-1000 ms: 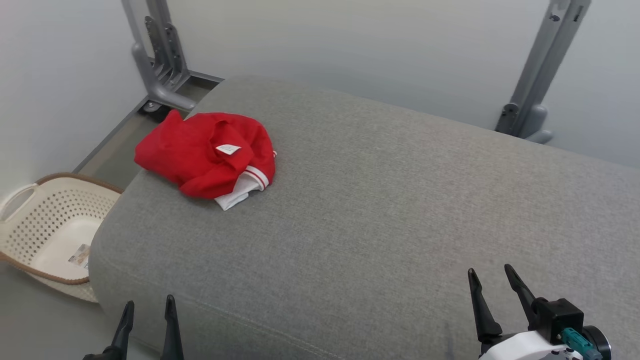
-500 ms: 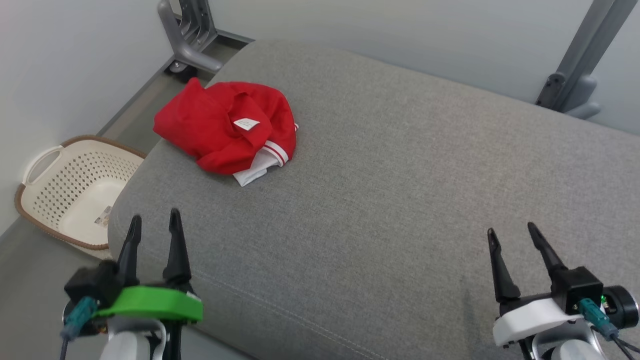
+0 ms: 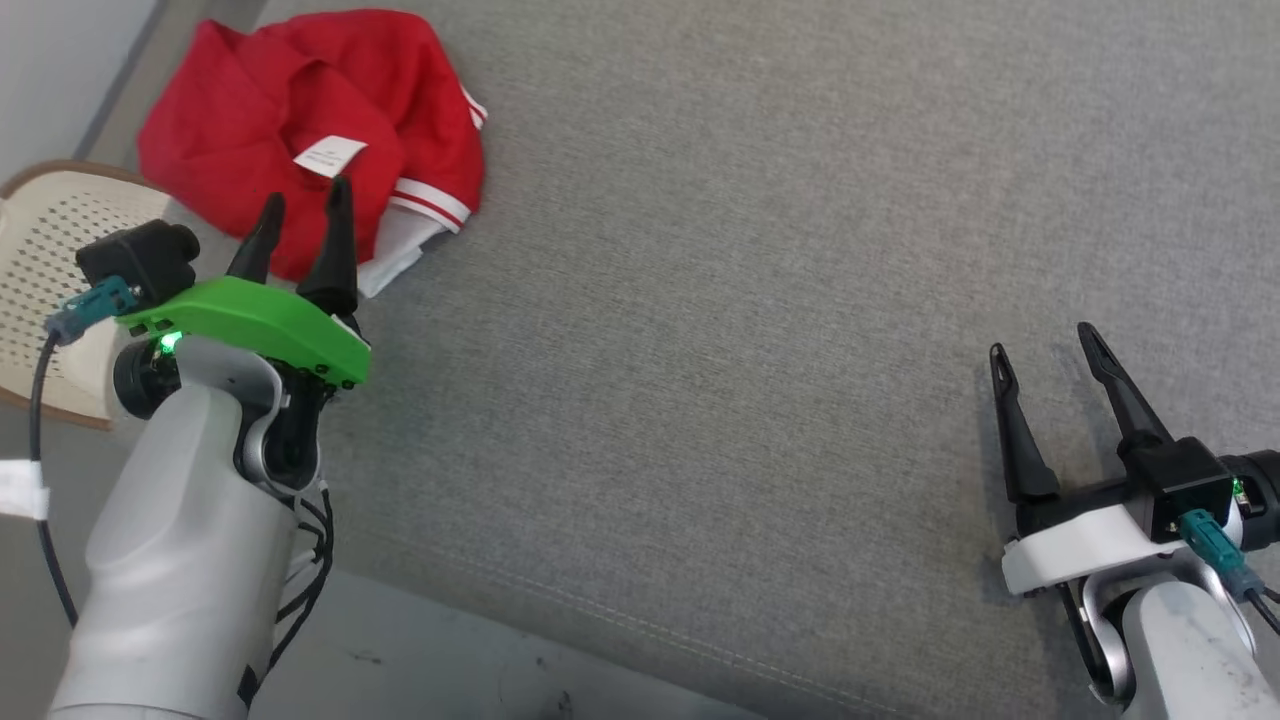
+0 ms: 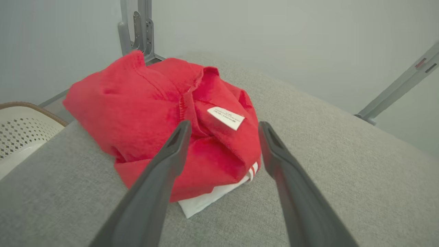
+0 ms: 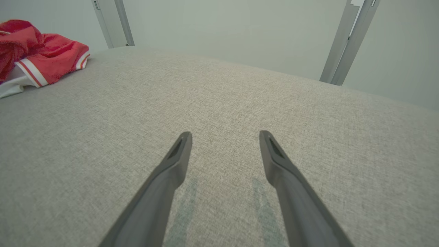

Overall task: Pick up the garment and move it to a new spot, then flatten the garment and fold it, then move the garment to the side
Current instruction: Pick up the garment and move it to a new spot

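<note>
**Left wrist view: soft red garment (image 4: 154,113) just ahead of spread fingers**

The left wrist view puts the crumpled garment close in front of the left fingers (image 4: 161,171). They stand spread with nothing between them and are not touching the cloth. The garment lies bunched at the far left corner of the grey cushion (image 3: 750,300), near the edge above the pale basket (image 3: 50,220).

It looks light, limp and in no way fragile. I judge it will sag and fall open when lifted. A pinch on the thick raised fold near the white label (image 4: 225,117) should therefore hold better than one on the thin white hem (image 4: 205,202).

This view shows the height of the folds and the seam, which the head view flattens. The head view adds how the arms sit: the right fingers (image 3: 1115,385) are also spread and empty, over bare cushion and well apart from the garment. The right wrist view catches the striped cuff (image 5: 51,65) from low down.
</note>
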### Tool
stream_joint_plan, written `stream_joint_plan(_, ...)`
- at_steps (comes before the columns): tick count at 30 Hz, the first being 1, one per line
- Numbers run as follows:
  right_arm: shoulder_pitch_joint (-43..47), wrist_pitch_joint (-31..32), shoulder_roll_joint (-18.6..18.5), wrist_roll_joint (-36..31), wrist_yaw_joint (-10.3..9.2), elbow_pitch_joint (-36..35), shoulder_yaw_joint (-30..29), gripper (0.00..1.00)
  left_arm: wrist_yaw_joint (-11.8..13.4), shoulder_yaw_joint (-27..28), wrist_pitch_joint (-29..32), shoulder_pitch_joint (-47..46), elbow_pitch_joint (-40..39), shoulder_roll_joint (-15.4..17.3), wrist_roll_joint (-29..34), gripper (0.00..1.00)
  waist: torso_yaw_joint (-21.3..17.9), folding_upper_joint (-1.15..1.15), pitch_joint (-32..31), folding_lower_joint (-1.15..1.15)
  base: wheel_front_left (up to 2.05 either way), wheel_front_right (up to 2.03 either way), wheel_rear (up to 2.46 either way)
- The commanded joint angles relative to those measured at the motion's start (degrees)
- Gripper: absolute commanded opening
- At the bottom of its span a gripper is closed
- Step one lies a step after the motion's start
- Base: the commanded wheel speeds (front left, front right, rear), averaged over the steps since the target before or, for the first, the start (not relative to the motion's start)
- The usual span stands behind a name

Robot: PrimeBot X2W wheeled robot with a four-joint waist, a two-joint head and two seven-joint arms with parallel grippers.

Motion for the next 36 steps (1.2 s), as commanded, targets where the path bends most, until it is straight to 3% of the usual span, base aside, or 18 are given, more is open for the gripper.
stream_joint_plan(1, -1.4, -0.2, -0.4, -0.4, -0.08, -0.5, 0.3, 1.00, -0.2, -0.6, 0.6, -1.6, 1.0, 1.0, -1.3, 1.00, -9.5, 0.00, 10.4, 0.00, 0.00, 0.00, 0.00)
stream_joint_plan(6, -2.4, -0.2, -0.8, -0.2, -0.08, -2.0, 0.8, 1.00, -0.2, -4.1, 2.5, -4.5, 8.7, 3.9, -6.0, 1.00, -11.8, 0.00, 11.1, 0.00, 0.00, 0.00, 0.00)
stream_joint_plan(7, -2.5, -0.2, -0.7, -0.1, -0.08, -2.3, 0.9, 1.00, -0.2, -3.9, 1.9, -5.0, 10.6, 4.5, -6.7, 0.64, -12.1, 0.00, 11.0, 0.00, 0.00, 0.00, 0.00)
stream_joint_plan(8, -2.4, -0.2, -0.6, 0.1, -0.08, -2.5, 0.8, 1.00, -0.2, -3.8, 1.1, -5.5, 12.4, 4.9, -7.0, 0.00, -12.3, 0.00, 10.9, 0.00, 0.00, 0.00, 0.00)
stream_joint_plan(12, -1.5, -0.2, 0.1, 0.5, -0.08, -2.8, 0.3, 1.00, -0.2, -6.0, -0.3, -5.8, 14.1, 4.2, -8.7, 0.00, -12.4, 0.00, 9.2, 0.00, 0.00, 0.00, 0.00)
stream_joint_plan(15, -0.9, -0.2, 0.9, 1.1, -0.08, -2.4, 0.1, 1.00, -0.2, -6.2, -3.9, -6.4, 9.8, 4.1, -11.3, 0.00, -12.1, 0.00, 7.4, 0.00, 0.00, 0.00, 0.00)
stream_joint_plan(18, -0.5, -0.2, 1.9, 1.9, -0.08, -1.5, 0.6, 1.00, -0.2, -8.4, -5.6, -4.6, 3.8, 6.1, -12.7, 0.00, -11.9, 0.00, 4.5, 0.00, 0.00, 0.00, 0.00)
stream_joint_plan(23, 0.3, -0.2, 3.6, 3.7, -0.08, -0.9, 1.6, 1.00, -0.1, -12.0, -6.4, -2.6, -9.7, 6.1, -14.6, 0.00, -12.8, 0.00, -1.8, 0.00, 0.00, 0.00, 0.00)
stream_joint_plan(29, 1.5, -0.2, 5.0, 5.8, -0.08, -0.4, 2.4, 1.00, -0.1, -16.1, -4.6, 0.3, -26.9, 5.8, -19.5, 0.00, -16.9, 0.00, -8.3, 0.00, 0.00, 0.00, 0.00)
stream_joint_plan(31, 1.7, -0.2, 5.0, 6.2, -0.08, -0.3, 2.6, 1.00, 0.1, -16.3, -4.3, 0.8, -29.1, 5.3, -20.0, 0.00, -17.9, 0.00, -9.2, 0.00, 0.00, 0.00, 0.00)
stream_joint_plan(36, 2.9, -0.2, 5.2, 9.4, -0.08, -0.3, 2.4, 1.00, 4.1, -19.3, -0.7, 0.1, -40.8, 2.6, -20.0, 0.00, -22.9, 0.00, -11.5, 0.00, 0.00, 0.00, 0.00)
